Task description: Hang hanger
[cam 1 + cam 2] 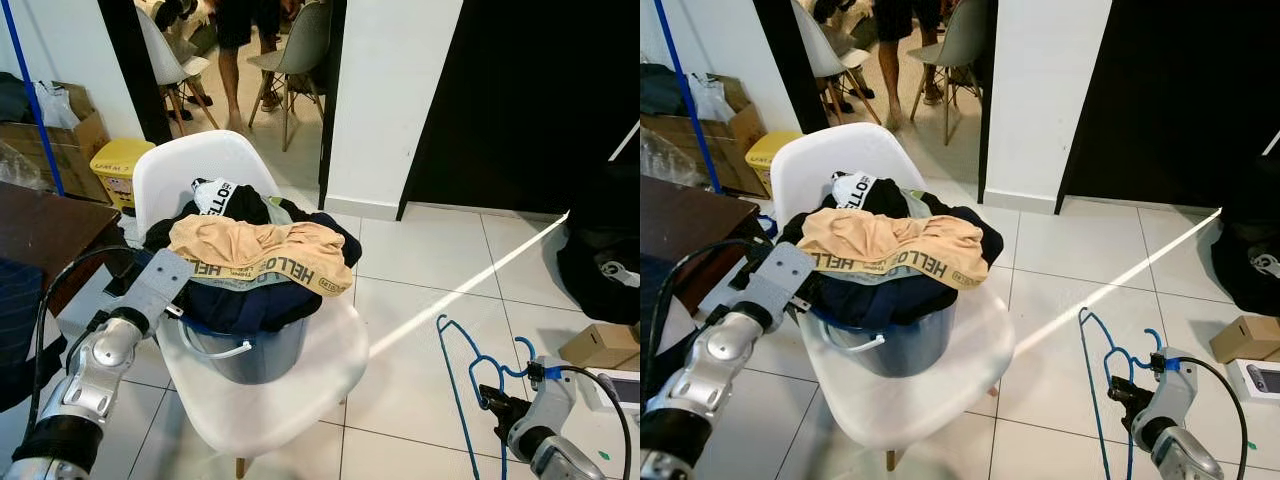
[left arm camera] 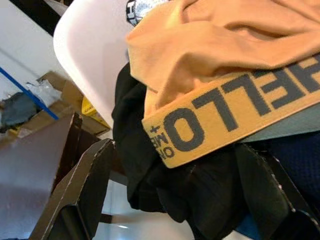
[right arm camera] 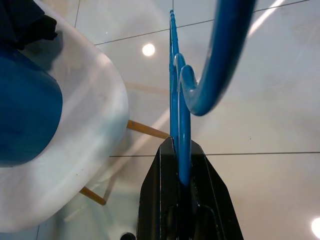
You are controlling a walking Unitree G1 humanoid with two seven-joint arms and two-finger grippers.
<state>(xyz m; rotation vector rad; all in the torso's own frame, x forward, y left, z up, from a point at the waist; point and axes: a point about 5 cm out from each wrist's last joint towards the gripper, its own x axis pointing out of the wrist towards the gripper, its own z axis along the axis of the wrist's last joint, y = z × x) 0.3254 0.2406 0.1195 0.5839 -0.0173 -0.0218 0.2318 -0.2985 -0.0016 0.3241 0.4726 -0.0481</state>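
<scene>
Hanger (image 1: pixel 470 365) clamped in right tool (image 1: pixel 497 402)

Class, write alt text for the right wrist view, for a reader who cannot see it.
The right gripper has its two black fingers shut on a blue hanger, whose hook curves overhead. Below lie pale floor tiles, and to one side a white chair carrying a blue bucket.

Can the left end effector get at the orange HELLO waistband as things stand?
Probably yes. The left end effector is open right beside the laundry pile, fingers either side of the dark clothing just under the orange waistband. Nothing sits between them; the waistband lies on top of the pile.
</scene>
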